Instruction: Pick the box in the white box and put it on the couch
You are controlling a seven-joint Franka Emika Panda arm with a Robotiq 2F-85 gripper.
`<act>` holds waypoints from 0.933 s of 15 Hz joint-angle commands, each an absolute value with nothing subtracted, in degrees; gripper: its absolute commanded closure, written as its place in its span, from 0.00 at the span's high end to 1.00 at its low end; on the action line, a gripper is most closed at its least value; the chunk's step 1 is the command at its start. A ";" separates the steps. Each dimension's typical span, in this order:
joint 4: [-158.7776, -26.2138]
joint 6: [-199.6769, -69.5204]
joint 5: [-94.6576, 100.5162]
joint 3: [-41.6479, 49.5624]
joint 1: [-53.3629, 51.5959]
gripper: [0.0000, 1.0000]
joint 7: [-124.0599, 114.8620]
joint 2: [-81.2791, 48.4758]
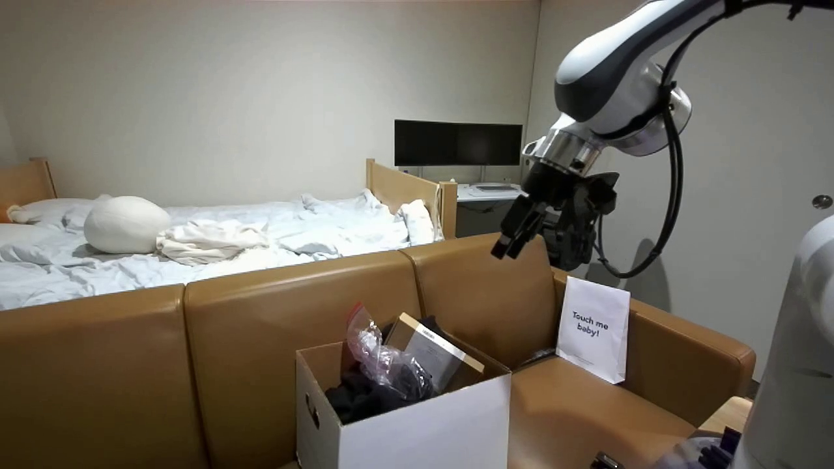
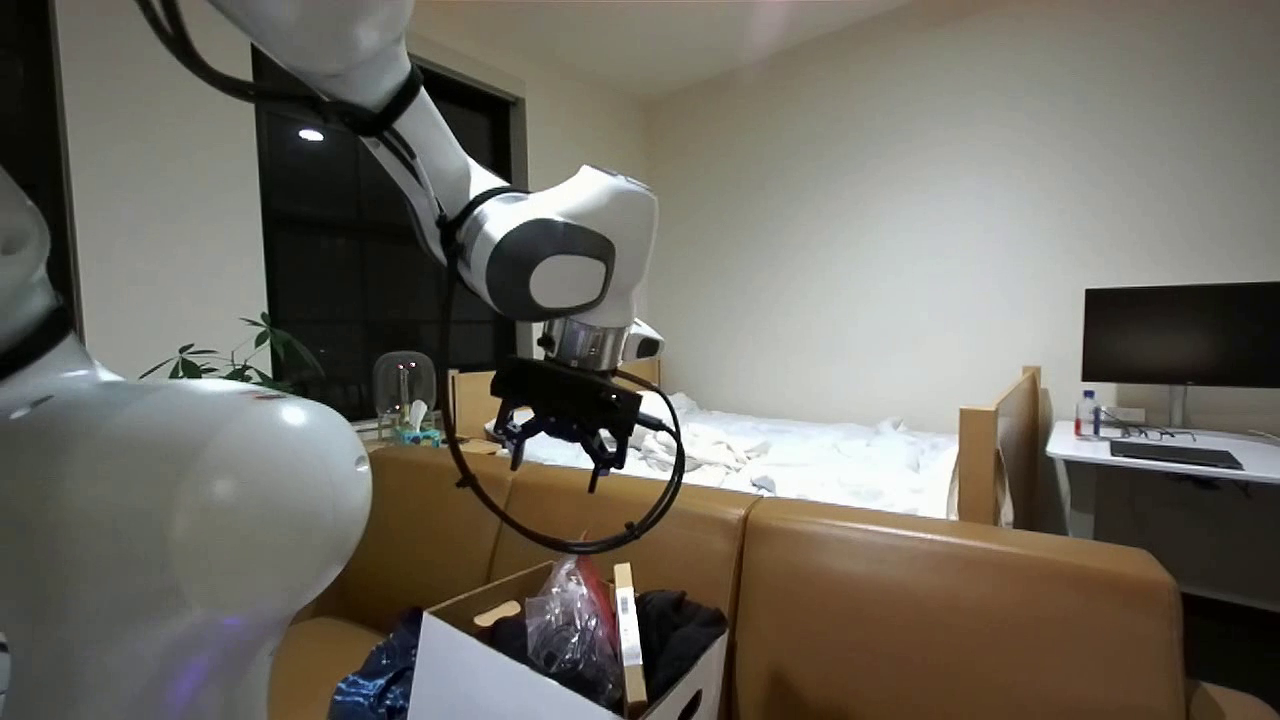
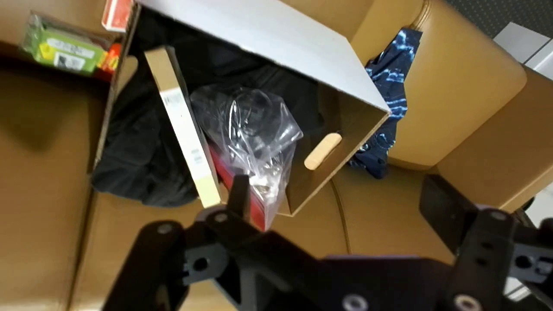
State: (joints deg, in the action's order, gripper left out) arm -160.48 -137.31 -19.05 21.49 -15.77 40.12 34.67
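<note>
The box (image 1: 438,352) is a small flat box with pale sides and a grey-brown face. It leans on edge inside the white box (image 1: 423,436), its top end above the rim. It also shows in an exterior view (image 2: 628,630) and in the wrist view (image 3: 183,125). The white box (image 2: 480,670) stands open on the tan-brown couch (image 1: 293,293). My gripper (image 1: 506,249) is open and empty, in the air above the couch and apart from the box. In the wrist view its fingers (image 3: 339,198) are wide apart. The box's lower end is hidden.
A clear plastic bag with a red edge (image 3: 255,138) lies against the box, with black cloth (image 3: 142,151) around. Dark blue cloth (image 3: 391,86) and a green snack pack (image 3: 65,52) lie beside the carton. A white printed card (image 1: 593,329) leans on the armrest. A bed (image 1: 313,221) stands behind.
</note>
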 commanded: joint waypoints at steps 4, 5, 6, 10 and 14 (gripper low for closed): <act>-160.11 -150.39 -23.37 16.90 -21.54 1.00 43.73 27.81; -159.86 -150.86 -23.37 16.56 -21.61 1.00 43.79 26.88; -159.69 -150.89 -23.39 16.52 -21.49 1.00 44.06 26.49; -159.33 -153.58 -26.52 17.43 -25.74 1.00 48.94 24.58; -159.66 -161.69 -38.84 24.35 -36.95 1.00 63.86 14.64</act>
State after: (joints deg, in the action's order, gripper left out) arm -159.66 -156.00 -28.53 18.52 -28.60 52.60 22.18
